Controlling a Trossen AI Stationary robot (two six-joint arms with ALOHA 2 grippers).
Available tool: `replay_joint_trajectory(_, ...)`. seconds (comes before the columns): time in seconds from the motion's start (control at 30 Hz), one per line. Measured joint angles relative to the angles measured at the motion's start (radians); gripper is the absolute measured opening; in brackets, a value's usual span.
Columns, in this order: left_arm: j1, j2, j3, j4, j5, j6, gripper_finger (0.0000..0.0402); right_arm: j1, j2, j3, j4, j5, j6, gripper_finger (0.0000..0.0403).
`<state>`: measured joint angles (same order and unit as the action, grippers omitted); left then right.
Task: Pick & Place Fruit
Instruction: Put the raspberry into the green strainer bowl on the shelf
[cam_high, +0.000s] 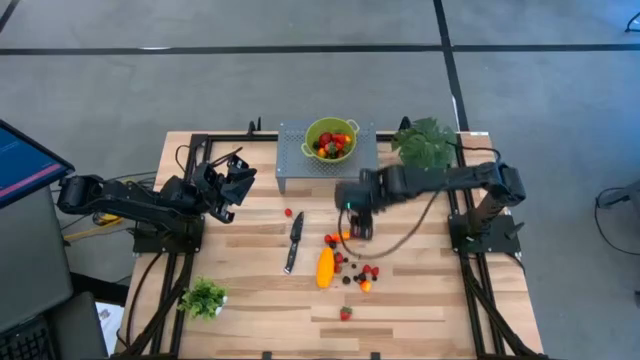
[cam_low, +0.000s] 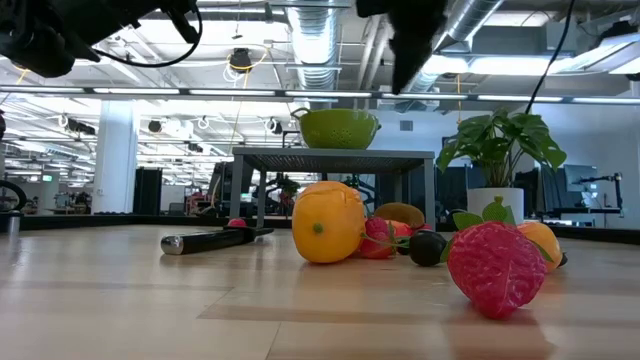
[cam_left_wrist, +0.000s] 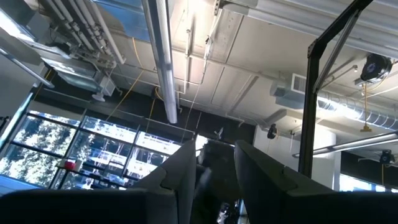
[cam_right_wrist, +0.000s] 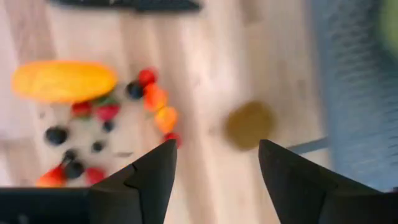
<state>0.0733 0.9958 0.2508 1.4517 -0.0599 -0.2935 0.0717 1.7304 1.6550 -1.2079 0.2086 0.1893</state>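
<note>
The right gripper (cam_high: 358, 226), fingers spread wide and empty, is hovering over the brown kiwi (cam_right_wrist: 249, 124) beside the scattered fruit (cam_high: 352, 268), apparently needing to descend and close, while the left gripper (cam_high: 232, 180) is waiting narrowly parted at the left.

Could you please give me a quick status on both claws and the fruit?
Right claw open, empty, above the kiwi. Left claw idle at the table's left. Loose fruit on the table, some in the green bowl. Nothing blocking.

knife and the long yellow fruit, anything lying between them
Nothing: in the high view only bare wood separates the knife from the long yellow fruit; the small pieces lie on the fruit's other side.
</note>
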Motion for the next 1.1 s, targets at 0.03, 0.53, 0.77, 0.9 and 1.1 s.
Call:
replay_joint_trajectory(0.03, 0.0, 0.0, 0.0, 0.0, 0.0, 0.0, 0.0106, 0.03, -0.006, -0.02, 0.002, 0.0, 0.023, 0.0215)
replay_joint_trajectory(0.53, 0.0, 0.0, 0.0, 0.0, 0.002, 0.0, 0.0106, 0.362, -0.02, -0.271, 0.199, 0.156, 0.228, 0.0181)
replay_joint_trajectory(0.77, 0.0, 0.0, 0.0, 0.0, 0.004, 0.0, 0.0106, 0.412, -0.12, -0.409, 0.206, 0.296, 0.355, 0.0174)
replay_joint_trajectory(0.9, 0.0, 0.0, 0.0, 0.0, 0.004, 0.0, 0.0106, 0.43, -0.229, -0.514, 0.304, 0.293, 0.426, 0.0171)
replay_joint_trajectory(1.1, 0.0, 0.0, 0.0, 0.0, 0.003, 0.0, 0.0106, 0.529, -0.354, -0.656, 0.451, 0.28, 0.486, 0.0171)
